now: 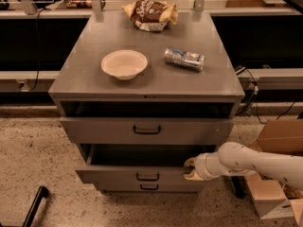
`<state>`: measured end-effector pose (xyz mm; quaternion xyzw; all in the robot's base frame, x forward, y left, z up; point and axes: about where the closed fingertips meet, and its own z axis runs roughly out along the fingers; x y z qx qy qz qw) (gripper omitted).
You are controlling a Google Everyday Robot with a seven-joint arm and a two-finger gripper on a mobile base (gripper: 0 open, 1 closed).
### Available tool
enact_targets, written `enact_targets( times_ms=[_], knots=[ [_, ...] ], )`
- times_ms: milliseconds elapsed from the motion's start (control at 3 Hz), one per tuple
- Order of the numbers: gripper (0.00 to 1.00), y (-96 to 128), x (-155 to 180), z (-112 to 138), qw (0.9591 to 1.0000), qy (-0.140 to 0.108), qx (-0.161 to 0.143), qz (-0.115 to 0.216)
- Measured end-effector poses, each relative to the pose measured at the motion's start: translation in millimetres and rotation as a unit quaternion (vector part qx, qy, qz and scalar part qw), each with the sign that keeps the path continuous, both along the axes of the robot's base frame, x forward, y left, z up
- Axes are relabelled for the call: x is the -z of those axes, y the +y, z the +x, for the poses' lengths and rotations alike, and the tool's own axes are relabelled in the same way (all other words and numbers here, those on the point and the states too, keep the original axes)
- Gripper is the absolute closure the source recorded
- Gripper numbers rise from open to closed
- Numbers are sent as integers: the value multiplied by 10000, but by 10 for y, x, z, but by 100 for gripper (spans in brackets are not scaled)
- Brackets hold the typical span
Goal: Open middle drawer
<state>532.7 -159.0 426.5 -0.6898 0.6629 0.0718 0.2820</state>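
The middle drawer (118, 175) is a low, wide grey front with a small black bar handle (147, 177). It stands pulled out from the grey cabinet (71, 86), and its dark inside shows above the front. My gripper (191, 169), on a white arm coming in from the right, is at the upper edge of this drawer's front, right of the handle. The taller top drawer (94, 130) with the larger black handle is slightly out above it. The bottom drawer front (123, 187) sits just below.
On the cabinet top are a white bowl (124, 64), a crushed can (184, 59) and a chip bag (150, 14). Cardboard boxes (277, 138) stand on the floor at the right. A black bar (34, 207) lies on the speckled floor at the lower left.
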Motion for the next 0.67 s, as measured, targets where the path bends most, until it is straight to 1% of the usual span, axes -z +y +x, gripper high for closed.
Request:
enact_targets(
  times_ms=[333, 667],
  knots=[
    [52, 0, -29, 0, 10000, 0, 0, 0],
    [28, 0, -29, 0, 10000, 1, 0, 0]
  ],
)
